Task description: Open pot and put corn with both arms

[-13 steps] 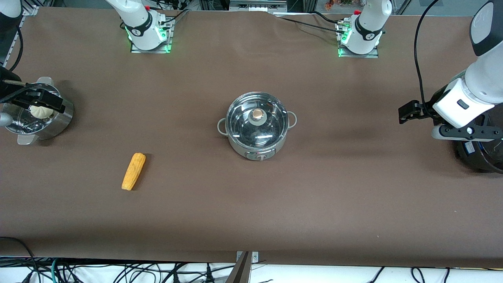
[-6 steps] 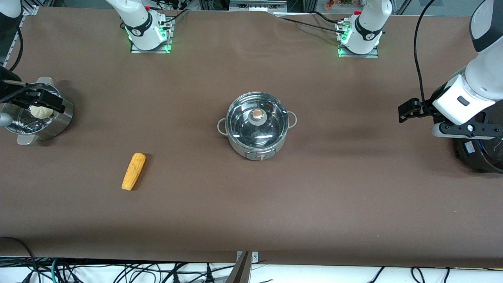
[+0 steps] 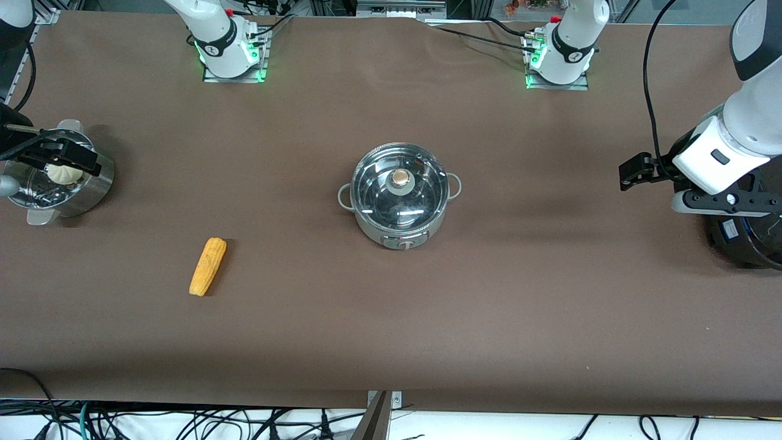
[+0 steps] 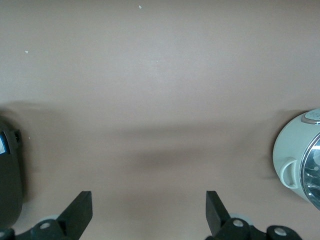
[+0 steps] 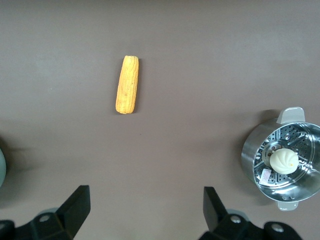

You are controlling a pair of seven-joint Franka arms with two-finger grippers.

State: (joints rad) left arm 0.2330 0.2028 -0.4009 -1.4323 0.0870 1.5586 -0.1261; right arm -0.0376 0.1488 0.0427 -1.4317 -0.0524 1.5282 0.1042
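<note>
The steel pot (image 3: 400, 211) stands mid-table with its glass lid (image 3: 421, 189) on and a tan knob (image 3: 401, 178) on top. The corn (image 3: 208, 266) lies on the table, nearer the front camera and toward the right arm's end; it also shows in the right wrist view (image 5: 127, 91). My left gripper (image 3: 632, 173) hangs open and empty over bare table toward the left arm's end, its fingers wide apart in the left wrist view (image 4: 148, 212), where the pot's side (image 4: 292, 160) shows. My right gripper (image 3: 61, 156) is open and empty (image 5: 145, 210) over bare table beside the steamer pot.
A steel steamer pot (image 3: 91, 189) with a white bun (image 3: 64, 174) stands at the right arm's end; it shows in the right wrist view (image 5: 250, 150). A big black cooker (image 3: 742, 238) stands at the left arm's end, under the left arm.
The left arm has shifted slightly over its end of the table. The right arm, pot and corn have not moved.
</note>
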